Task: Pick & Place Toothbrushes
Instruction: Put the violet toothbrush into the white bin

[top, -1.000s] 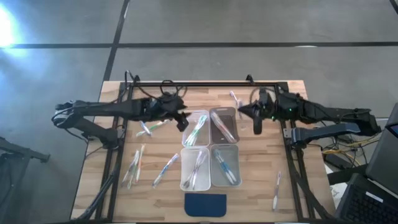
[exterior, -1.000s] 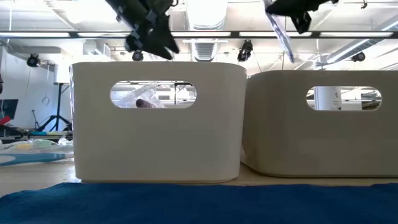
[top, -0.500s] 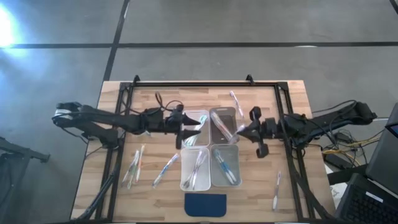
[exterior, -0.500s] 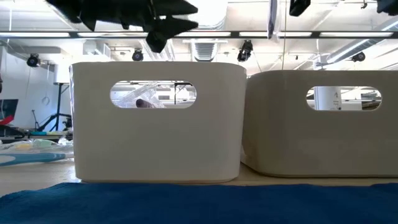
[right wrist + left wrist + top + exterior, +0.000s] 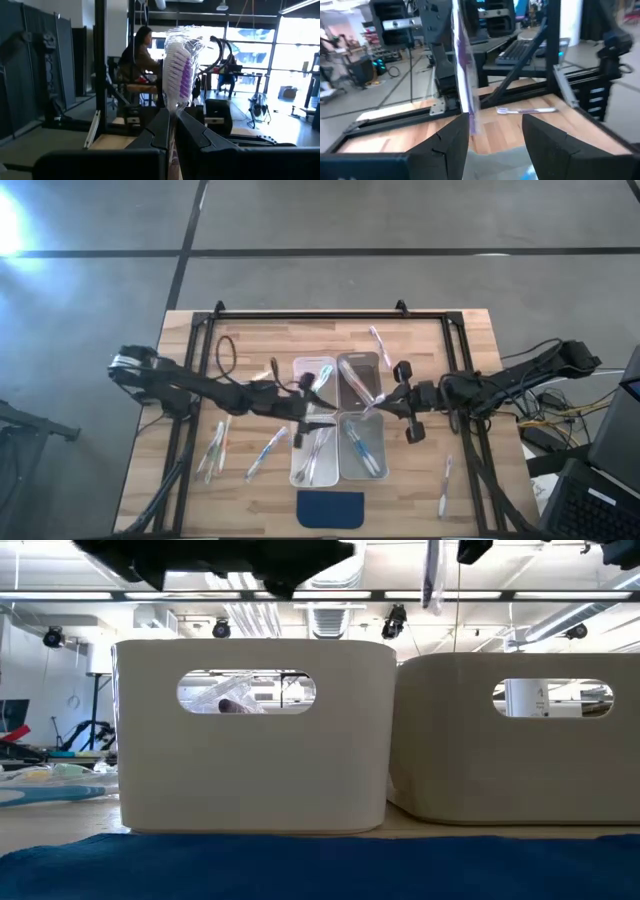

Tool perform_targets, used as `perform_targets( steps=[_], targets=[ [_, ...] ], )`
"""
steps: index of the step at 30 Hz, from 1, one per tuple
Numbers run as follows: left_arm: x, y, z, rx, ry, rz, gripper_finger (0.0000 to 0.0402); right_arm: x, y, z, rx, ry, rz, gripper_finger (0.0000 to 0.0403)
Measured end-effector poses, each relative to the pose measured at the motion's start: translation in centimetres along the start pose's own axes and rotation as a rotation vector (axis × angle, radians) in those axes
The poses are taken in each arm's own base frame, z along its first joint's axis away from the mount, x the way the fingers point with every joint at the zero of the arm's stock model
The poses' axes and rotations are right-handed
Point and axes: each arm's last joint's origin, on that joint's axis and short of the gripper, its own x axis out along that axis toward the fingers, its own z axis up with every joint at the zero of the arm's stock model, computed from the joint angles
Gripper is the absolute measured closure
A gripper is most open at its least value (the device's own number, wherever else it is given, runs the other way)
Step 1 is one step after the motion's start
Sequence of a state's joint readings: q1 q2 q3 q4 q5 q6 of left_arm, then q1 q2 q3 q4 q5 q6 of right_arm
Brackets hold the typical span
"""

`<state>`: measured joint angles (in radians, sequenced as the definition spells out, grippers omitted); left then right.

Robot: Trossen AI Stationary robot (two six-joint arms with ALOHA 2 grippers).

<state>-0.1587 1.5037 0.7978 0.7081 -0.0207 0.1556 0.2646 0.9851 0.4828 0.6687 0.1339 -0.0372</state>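
Right gripper (image 5: 377,402) is clamped tight on a clear-wrapped toothbrush with purple bristles (image 5: 178,75), held upright above the four opaque rectangular plastic bins (image 5: 338,418), roughly over the seam between the two right-hand bins. In the right wrist view the bristle head stands straight up from between the closed dark fingers (image 5: 156,127). In the low view the same brush hangs vertical near the top edge, above the gap between the two near bins.

Left gripper (image 5: 306,411) hovers over the left-hand bins, fingers (image 5: 450,145) part open with nothing between them; the held brush shows beyond them in the left wrist view, and another toothbrush (image 5: 526,110) lies flat on the light wooden table (image 5: 250,340) farther off.

Loose whitish toothbrushes (image 5: 217,448) with green and blue accents lie scattered on the table left of the bins, one (image 5: 445,485) near the right edge, one (image 5: 379,345) behind the bins. Several more lie inside the bins. A dark blue flat pad (image 5: 331,509) sits at the near edge, just beside the near bins.

A seated person (image 5: 140,52) shows in the room beyond.
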Motion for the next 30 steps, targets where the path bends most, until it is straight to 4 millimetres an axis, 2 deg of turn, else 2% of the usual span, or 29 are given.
perform_targets(
  steps=[6, 12, 23, 26, 30],
  targets=[
    [3.0, -0.3, 0.0, 0.052, 0.016, 0.063, 0.0213, 0.9, 0.2, -0.5, -0.007, 0.028, 0.004, 0.0393],
    [4.4, -0.4, 0.0, 0.053, 0.016, 0.066, 0.0213, 2.5, 0.6, -0.6, -0.034, 0.033, 0.014, 0.0392],
    [4.5, -0.4, 0.0, 0.045, 0.034, 0.063, 0.0220, 4.8, 1.7, -0.5, -0.105, 0.051, 0.047, 0.0393],
    [4.5, -0.4, -0.2, 0.045, 0.048, 0.061, 0.0241, 5.1, 1.9, -0.4, -0.114, 0.048, 0.053, 0.0392],
    [4.5, -0.4, -0.1, 0.045, 0.048, 0.056, 0.0289, 5.4, 1.9, -0.7, -0.120, 0.061, 0.052, 0.0393]
  ],
)
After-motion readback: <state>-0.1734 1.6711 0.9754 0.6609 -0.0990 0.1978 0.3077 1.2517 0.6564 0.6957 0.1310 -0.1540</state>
